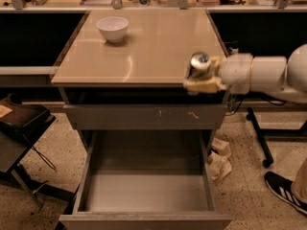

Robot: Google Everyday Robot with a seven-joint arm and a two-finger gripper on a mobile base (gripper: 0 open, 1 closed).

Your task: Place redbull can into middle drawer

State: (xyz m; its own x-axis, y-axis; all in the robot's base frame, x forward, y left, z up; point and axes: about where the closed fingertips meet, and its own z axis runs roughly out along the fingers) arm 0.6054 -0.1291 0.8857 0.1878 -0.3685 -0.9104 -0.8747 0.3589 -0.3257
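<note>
One white arm (268, 74) enters from the right edge of the camera view and ends at the front right corner of the table (153, 51). We locate the gripper (198, 76) at that corner, over the table's front edge. Its beige fingers (204, 86) are closed around the redbull can (199, 62), one below the can and one on the arm side. The can is held clear of the drawers, with its shiny metal top turned toward the camera. Most of its body is hidden behind the top and the fingers. The can's base does not touch the table top.

We find the middle drawer (144, 190) pulled fully out below the table. Its smooth grey floor and low side walls are exposed, and its plain front runs along the bottom edge of the view. The can is above this drawer and toward its right side, not inside it.

Above the open drawer, the upper drawer front (124, 117) is pushed in. It carries whitish scratch marks right of centre.

We note a white bowl (112, 28) standing upright at the table's rear left, well apart from the gripper.

On the speckled floor (249, 181), crumpled paper (219, 160) lies just beside the open drawer's right wall. A dark shoe (284, 190) is at lower right. A black stand (21, 128) is at left.
</note>
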